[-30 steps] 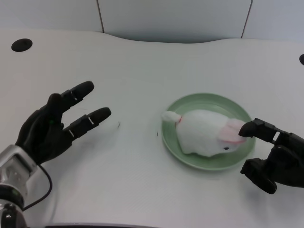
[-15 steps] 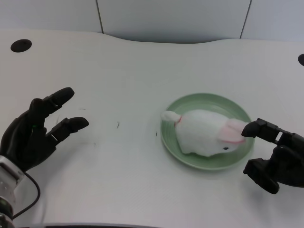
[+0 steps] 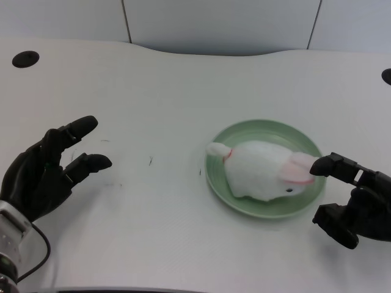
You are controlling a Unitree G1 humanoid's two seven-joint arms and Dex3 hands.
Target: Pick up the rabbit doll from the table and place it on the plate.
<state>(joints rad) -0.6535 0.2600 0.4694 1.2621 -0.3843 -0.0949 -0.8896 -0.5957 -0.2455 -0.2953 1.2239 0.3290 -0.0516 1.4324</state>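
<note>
The white rabbit doll [image 3: 259,171] with pink ears lies on its side on the light green plate [image 3: 263,130], right of the table's middle. My left hand [image 3: 46,173] hovers over the table at the far left, well apart from the plate, its fingers spread and nothing in it. My right hand [image 3: 354,198] sits at the plate's right edge, one finger close to the doll's ear.
The white table [image 3: 171,91] has a dark round hole [image 3: 27,58] at the back left and another at the right edge [image 3: 387,75]. A few small dark specks [image 3: 151,160] mark the surface between my left hand and the plate.
My left hand has drawn back to the left, away from the plate, mostly within the first half second. The doll and plate have stayed put.
</note>
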